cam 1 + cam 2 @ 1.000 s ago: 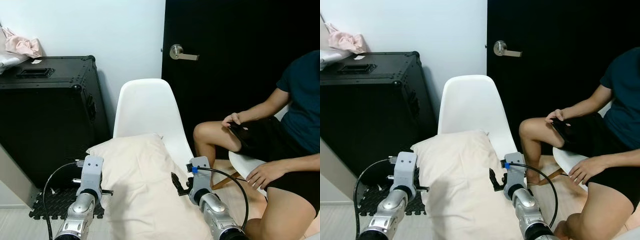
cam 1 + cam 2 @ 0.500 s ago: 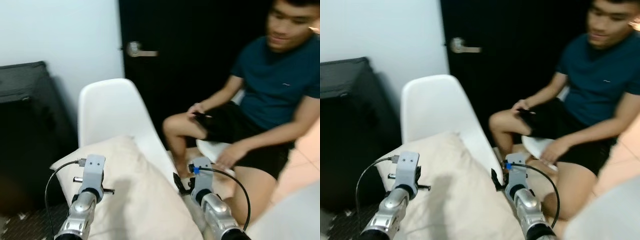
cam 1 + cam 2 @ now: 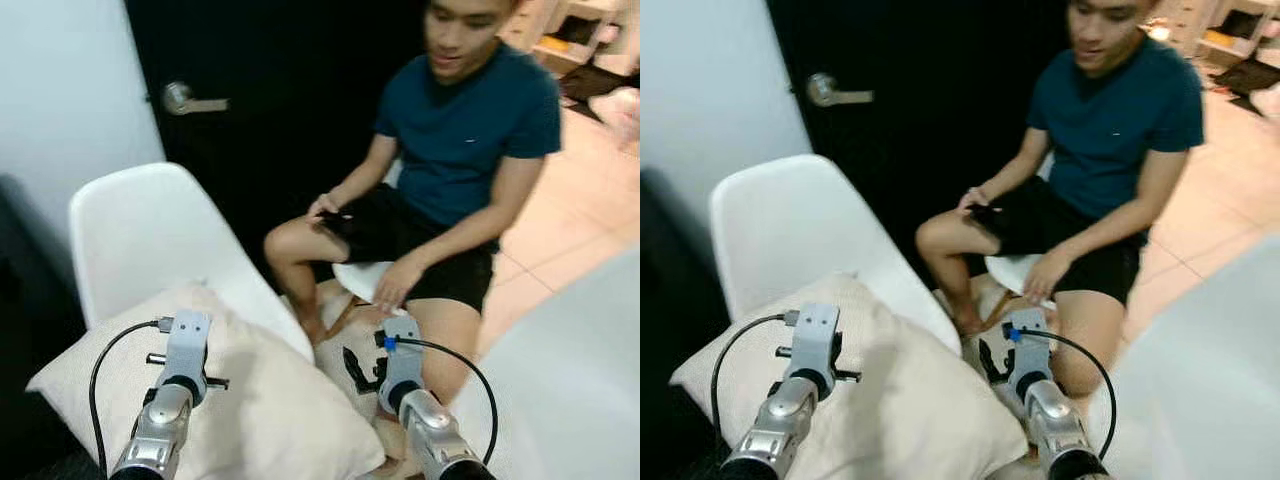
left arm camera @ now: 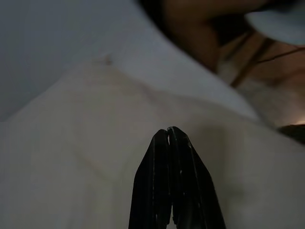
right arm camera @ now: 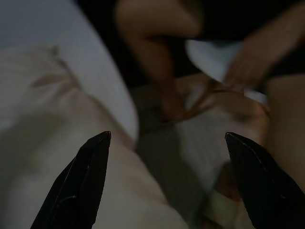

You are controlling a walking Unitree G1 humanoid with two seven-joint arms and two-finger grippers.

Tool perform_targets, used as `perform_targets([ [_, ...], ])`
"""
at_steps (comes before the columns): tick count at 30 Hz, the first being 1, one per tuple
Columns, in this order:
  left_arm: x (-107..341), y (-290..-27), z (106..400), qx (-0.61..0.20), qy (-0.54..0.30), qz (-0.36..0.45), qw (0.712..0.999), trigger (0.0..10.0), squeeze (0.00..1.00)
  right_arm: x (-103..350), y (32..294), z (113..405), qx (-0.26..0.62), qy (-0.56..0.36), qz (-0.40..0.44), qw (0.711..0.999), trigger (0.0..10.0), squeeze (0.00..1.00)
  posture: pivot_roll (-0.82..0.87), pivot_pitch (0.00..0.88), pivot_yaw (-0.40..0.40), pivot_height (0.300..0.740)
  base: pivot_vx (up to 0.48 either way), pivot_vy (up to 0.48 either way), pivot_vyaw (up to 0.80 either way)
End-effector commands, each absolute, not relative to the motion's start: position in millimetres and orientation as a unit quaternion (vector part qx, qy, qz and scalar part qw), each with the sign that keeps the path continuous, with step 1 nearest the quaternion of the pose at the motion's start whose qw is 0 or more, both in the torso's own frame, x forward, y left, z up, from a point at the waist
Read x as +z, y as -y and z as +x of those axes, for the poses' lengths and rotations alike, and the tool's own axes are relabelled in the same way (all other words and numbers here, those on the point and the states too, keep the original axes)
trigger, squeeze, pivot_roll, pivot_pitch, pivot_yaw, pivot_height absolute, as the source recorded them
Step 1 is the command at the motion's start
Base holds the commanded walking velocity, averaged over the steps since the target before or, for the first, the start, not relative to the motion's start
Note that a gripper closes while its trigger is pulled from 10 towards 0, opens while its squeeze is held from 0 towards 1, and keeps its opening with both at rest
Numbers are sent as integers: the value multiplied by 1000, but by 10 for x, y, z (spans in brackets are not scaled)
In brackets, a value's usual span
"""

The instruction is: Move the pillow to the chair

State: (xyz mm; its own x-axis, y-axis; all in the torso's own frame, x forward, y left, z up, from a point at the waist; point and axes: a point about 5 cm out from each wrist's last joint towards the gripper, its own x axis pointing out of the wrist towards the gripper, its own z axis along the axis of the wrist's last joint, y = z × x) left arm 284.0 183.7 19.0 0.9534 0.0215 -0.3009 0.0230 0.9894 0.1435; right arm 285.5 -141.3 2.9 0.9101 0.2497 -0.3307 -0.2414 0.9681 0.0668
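pillow [image 3: 250, 400] on white chair [image 3: 140, 240], black door [image 3: 270, 60]

seated person [image 3: 450, 170], black door [image 3: 260, 60], door handle [image 3: 190, 101]

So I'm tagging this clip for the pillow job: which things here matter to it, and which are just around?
Part of the job:
- pillow, lying on the chair seat
- white chair
- left gripper, fingers shut, over the pillow
- right gripper, fingers open, beside the pillow

Just around:
- seated person
- black door with its handle
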Motion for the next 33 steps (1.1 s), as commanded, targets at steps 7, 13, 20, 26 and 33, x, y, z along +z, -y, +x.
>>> perform_targets([
  [7, 171, -1841, 2832, -2, -155, 82, 985, 10000, 0, 10, 1423, 2836, 125, -174, 11, 977, 10000, 0, -5, 29, -24, 740, 0, 0, -800],
  [13, 170, -1838, 2837, -4, -154, 83, 984, 10000, 0, 12, 1417, 2837, 125, -173, 11, 977, 10000, 0, -7, 20, -22, 740, 0, 0, -800],
  [20, 174, -1838, 2843, -5, -153, 85, 985, 10000, 0, 3, 1424, 2822, 125, -173, 11, 977, 10000, 0, -7, 18, -23, 740, 0, 0, -800],
  [26, 169, -1833, 2837, -6, -153, 86, 984, 10000, 0, -1, 1425, 2819, 125, -174, 11, 977, 10000, 0, -9, 22, -22, 740, 0, 0, -800],
  [33, 162, -1834, 2831, -6, -155, 85, 984, 10000, 0, -1, 1426, 2818, 123, -174, 12, 977, 10000, 0, -11, 28, -21, 740, 0, 0, -800],
])
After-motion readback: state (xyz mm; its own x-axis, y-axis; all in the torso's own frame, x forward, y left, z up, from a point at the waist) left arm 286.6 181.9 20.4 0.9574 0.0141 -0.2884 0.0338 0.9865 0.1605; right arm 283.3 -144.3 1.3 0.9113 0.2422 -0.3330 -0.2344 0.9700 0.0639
